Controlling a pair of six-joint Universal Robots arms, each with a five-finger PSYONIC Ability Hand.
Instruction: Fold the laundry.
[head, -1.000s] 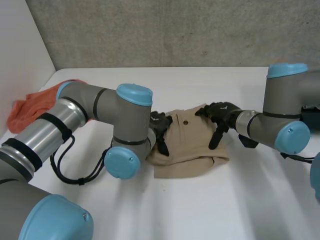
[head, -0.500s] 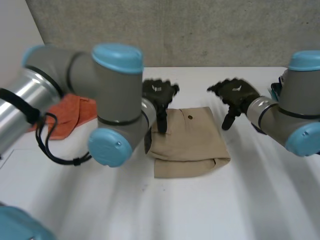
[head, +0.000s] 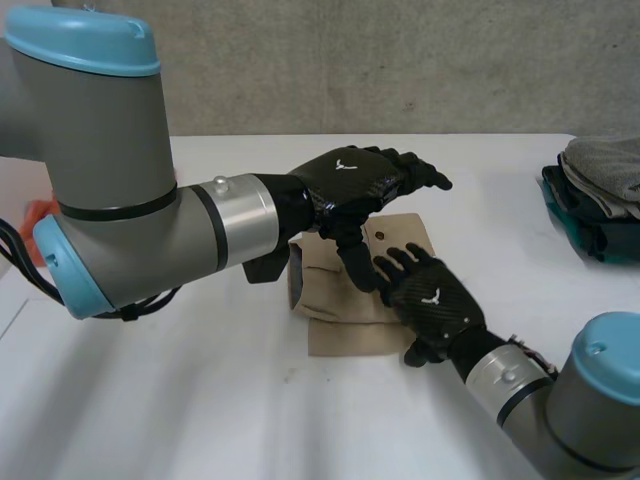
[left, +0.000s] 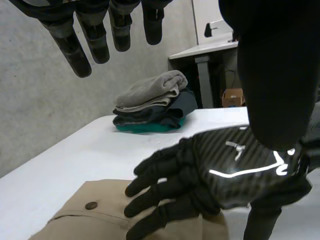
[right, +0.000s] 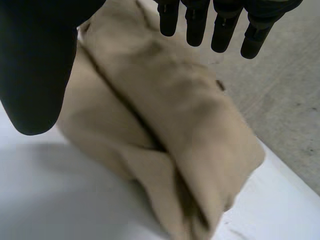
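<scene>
Centre frame: left hand (head: 345, 182) and right hand (head: 435, 300) hover, spread and empty, over the folded garment (head: 340, 335), its fold apparently finished.

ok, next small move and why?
Probably lower the right hand to grip the tan garment: it lies folded, both this and the left hand are open above it, and a folded pile sits at the right of the table.
</scene>
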